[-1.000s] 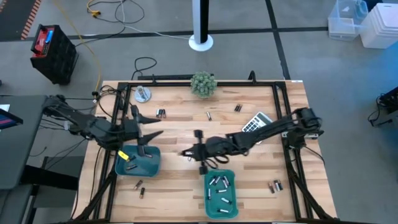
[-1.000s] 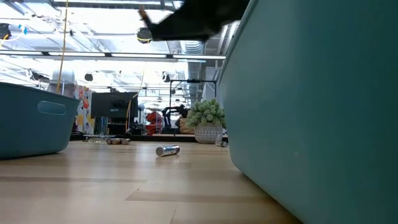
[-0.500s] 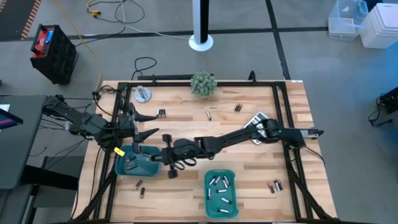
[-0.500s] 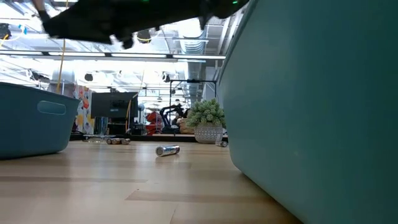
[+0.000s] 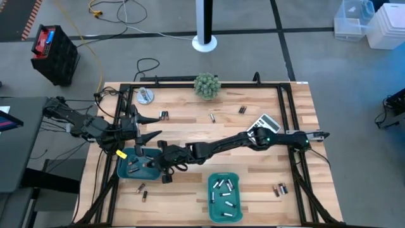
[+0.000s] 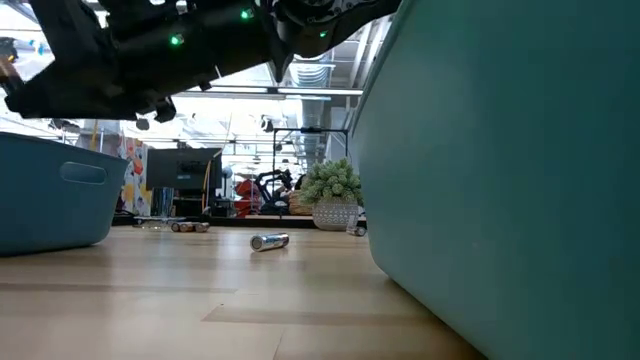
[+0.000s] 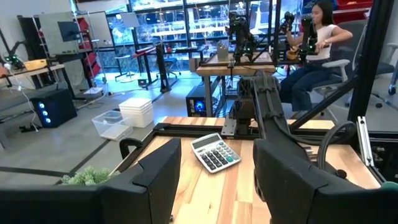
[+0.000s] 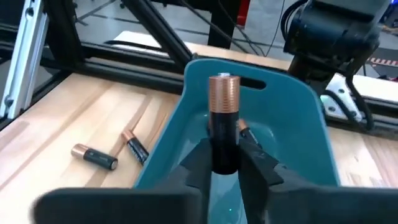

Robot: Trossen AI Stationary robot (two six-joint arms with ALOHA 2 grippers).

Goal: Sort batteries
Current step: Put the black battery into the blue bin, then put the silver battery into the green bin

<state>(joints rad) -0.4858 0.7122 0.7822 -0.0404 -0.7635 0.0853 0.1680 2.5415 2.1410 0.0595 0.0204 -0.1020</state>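
My right gripper (image 8: 224, 152) reaches across the table to the left teal tray (image 5: 140, 166), shut on a dark battery with a coppery end (image 8: 224, 106). That tray holds a few dark batteries (image 5: 133, 166). The right teal tray (image 5: 224, 197) holds several silvery batteries. Loose batteries lie on the wood at the far side (image 5: 163, 115) and near the left tray (image 8: 93, 155). My left gripper (image 5: 153, 128) hovers open just beyond the left tray's far edge, touching nothing. My right gripper pinches the dark battery's lower end (image 8: 224, 158) between its two fingers. The fingers (image 8: 198, 163) come slanting down from the table's right side. The battery slants with its coppery end up, lifted clear over the inside of the left tray (image 8: 298, 106).
A grey calculator (image 5: 261, 123) lies at the right, and a small potted plant (image 5: 207, 84) stands at the far edge. More loose batteries lie near the front right (image 5: 279, 188) and front left (image 5: 142, 190). A black frame rims the table. A person sits beyond the table (image 7: 317, 37).
My right gripper has swept toward the table's left edge, from the gap between the two trays to over the left tray, sinking a little as the arm stretched out.
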